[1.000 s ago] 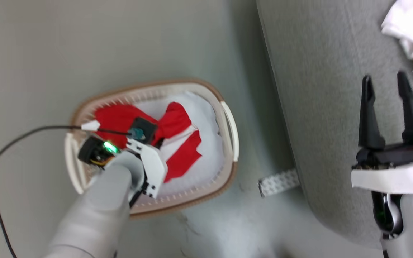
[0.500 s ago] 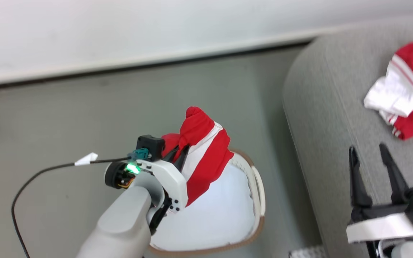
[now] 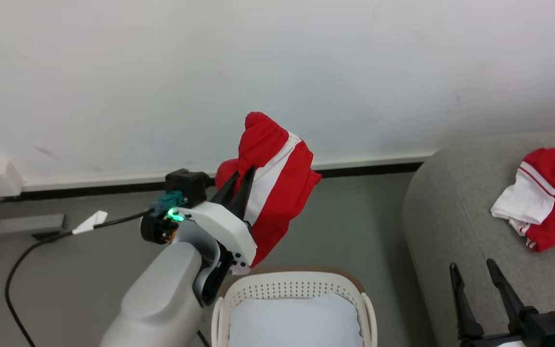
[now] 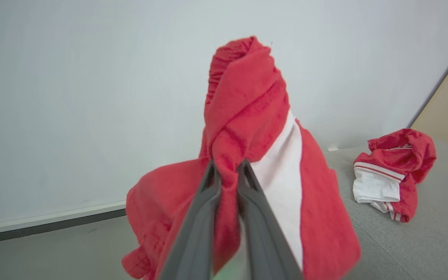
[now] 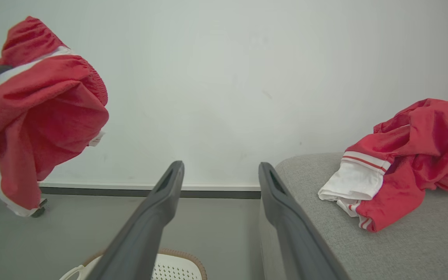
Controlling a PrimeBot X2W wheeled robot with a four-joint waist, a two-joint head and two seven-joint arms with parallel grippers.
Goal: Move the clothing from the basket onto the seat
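Slippage threatens: left gripper's (image 4: 227, 165) jaws pinch just a twisted fold of the red-and-white sports garment (image 3: 282, 193), aloft beyond the basket (image 3: 297, 284), well short of the grey sofa (image 3: 451, 202); a quick swing could drop it. Right gripper's (image 3: 471, 265) jaws stand spread, empty.

- We read a home here: a light grey fabric sofa (image 3: 451, 221) by a plain white wall (image 3: 354, 72).
- We see a white perforated plastic laundry basket (image 3: 297, 289) near it.
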